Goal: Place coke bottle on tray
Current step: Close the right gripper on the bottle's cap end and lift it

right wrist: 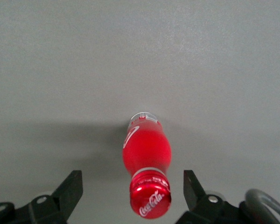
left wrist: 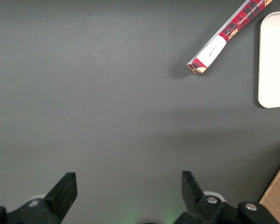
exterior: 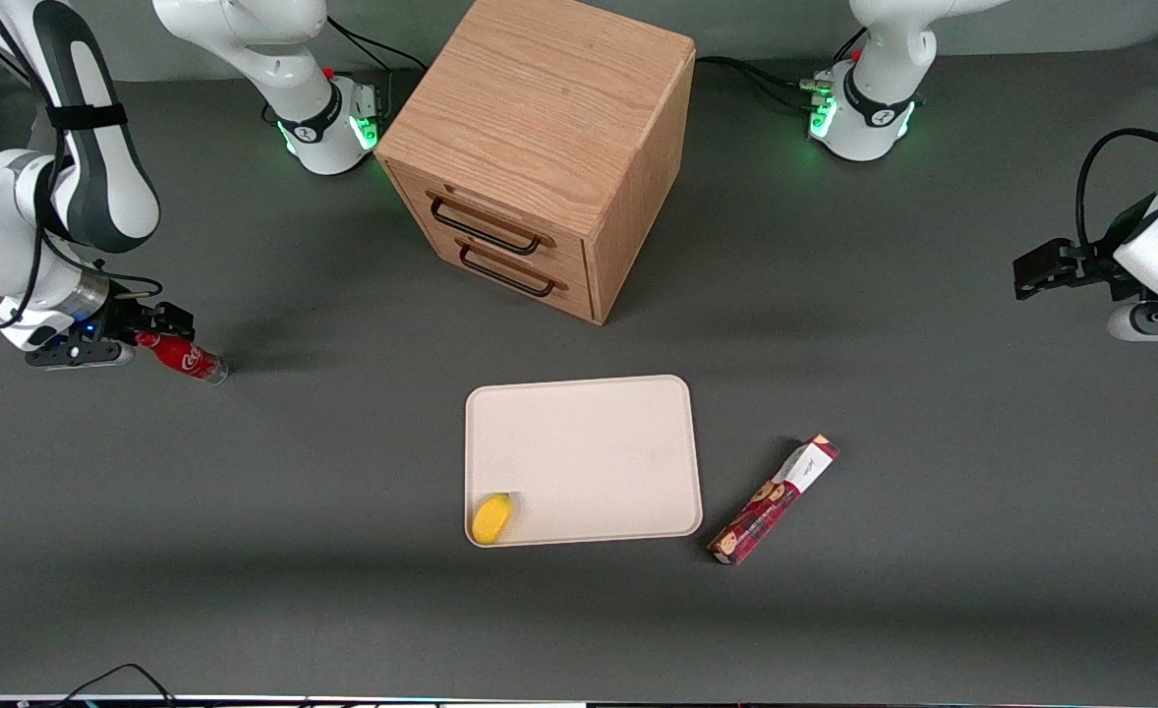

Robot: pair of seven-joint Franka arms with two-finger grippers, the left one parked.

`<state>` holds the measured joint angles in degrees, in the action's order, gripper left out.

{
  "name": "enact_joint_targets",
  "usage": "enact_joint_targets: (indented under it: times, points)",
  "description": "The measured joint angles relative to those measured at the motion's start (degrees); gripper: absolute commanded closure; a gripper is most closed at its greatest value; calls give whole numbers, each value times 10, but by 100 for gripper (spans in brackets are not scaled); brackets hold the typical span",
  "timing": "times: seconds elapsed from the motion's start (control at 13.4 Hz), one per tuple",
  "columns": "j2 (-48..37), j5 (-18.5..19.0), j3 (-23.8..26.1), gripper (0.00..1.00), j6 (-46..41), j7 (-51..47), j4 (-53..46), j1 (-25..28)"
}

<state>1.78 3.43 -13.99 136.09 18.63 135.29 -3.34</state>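
The coke bottle (exterior: 186,358) is small and red, with a red cap, white script and a clear base. It is on the dark table toward the working arm's end, well away from the tray (exterior: 589,433). My right gripper (exterior: 151,330) is at the bottle's cap end. In the right wrist view the gripper (right wrist: 132,183) is open, with one finger on each side of the cap and a gap between each finger and the bottle (right wrist: 146,154). The cream-beige tray lies flat in the middle of the table and also shows in the left wrist view (left wrist: 275,60).
A small yellow object (exterior: 492,518) lies in the tray's corner nearest the front camera. A long red patterned snack box (exterior: 774,500) lies beside the tray toward the parked arm's end. A wooden drawer cabinet (exterior: 540,147) stands farther from the camera than the tray.
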Motion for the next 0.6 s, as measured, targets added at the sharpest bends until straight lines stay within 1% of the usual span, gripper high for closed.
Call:
enact_joint_targets:
  times: [0.3, 0.37, 0.6]
  points:
    - [-1, 0, -4, 82, 1, 21, 0, 0]
    - [-1, 0, -4, 89, 1, 23, 0, 0]
    - [-2, 1, -5, 94, 1, 25, 0, 1]
